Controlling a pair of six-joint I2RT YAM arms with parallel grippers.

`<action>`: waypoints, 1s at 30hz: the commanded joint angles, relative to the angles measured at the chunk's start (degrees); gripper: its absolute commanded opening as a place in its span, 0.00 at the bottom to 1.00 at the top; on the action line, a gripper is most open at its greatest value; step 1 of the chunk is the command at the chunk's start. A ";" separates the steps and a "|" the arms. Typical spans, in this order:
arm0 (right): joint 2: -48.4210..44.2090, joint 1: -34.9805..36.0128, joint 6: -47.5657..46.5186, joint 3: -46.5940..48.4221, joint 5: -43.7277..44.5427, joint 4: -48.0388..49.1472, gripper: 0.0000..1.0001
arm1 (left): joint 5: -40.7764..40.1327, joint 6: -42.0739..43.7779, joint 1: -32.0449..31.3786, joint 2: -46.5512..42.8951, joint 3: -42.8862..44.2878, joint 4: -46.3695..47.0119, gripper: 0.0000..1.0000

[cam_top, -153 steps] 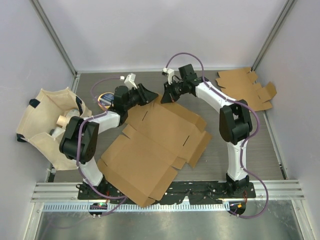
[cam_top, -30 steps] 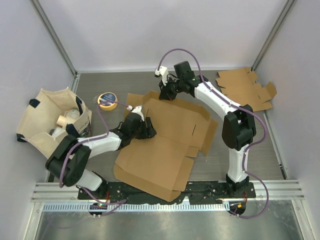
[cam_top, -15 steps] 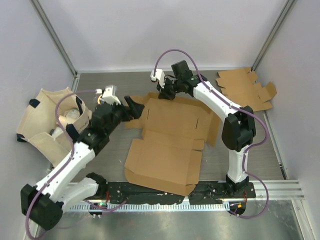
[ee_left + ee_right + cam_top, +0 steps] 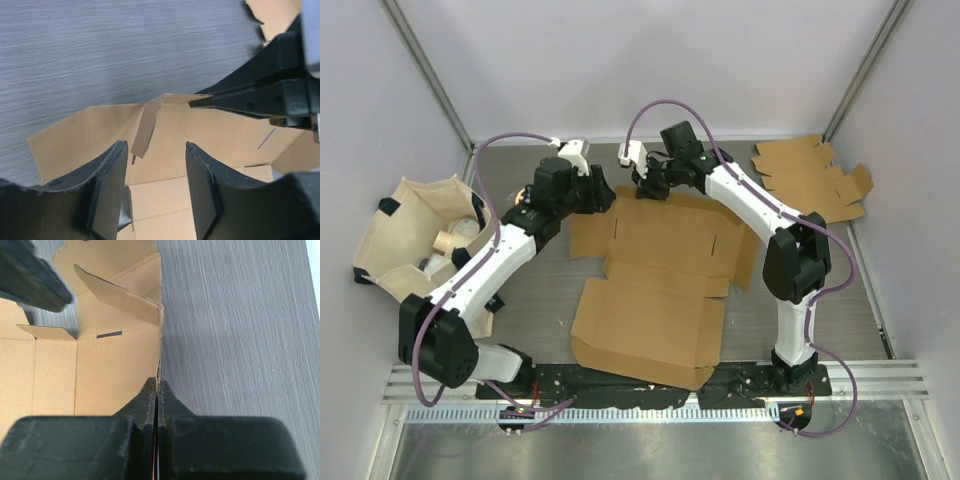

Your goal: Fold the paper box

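The paper box [image 4: 655, 275] lies unfolded as a flat brown cardboard blank in the middle of the table. My right gripper [image 4: 646, 188] is at its far edge, shut on the cardboard rim [image 4: 159, 365] and lifting that edge a little. A side flap [image 4: 117, 295] stands up next to it. My left gripper [image 4: 606, 200] hovers over the far left corner of the box [image 4: 165, 130], jaws open with nothing between them. A narrow flap [image 4: 147, 125] rises just ahead of its fingertips. The right gripper's dark fingers [image 4: 250, 97] show across from it.
A beige cloth bag [image 4: 415, 245] holding rolls sits at the left edge. A stack of flat cardboard blanks [image 4: 810, 175] lies at the back right. Grey walls and metal rails close in the table on three sides.
My left arm swung from the left side in to the box's far left corner, and its jaws widened. The right gripper kept its hold on the far edge. The box barely moved.
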 commanded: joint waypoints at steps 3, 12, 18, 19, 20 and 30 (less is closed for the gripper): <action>-0.95 0.90 -2.01 4.01 -1.25 1.06 0.01 | -2.27 6.84 0.12 4.00 5.99 -2.72 0.52; -0.60 1.78 -2.63 4.62 -1.78 1.32 0.01 | -3.67 8.78 -0.32 9.62 8.72 -2.46 0.33; -1.56 3.27 12.33 3.66 9.69 7.55 0.21 | -13.32 12.04 -3.39 9.37 6.89 0.59 0.00; -1.65 3.88 16.23 4.27 19.30 7.65 0.29 | -14.31 11.86 -4.00 8.84 4.88 1.74 0.00; -1.65 4.85 20.45 6.19 24.10 7.04 0.44 | -15.45 10.99 -4.27 8.32 3.81 2.71 0.00; -13.68 5.56 61.14 6.93 53.07 -9.33 0.75 | -21.43 7.46 -5.68 0.41 -7.79 14.84 0.00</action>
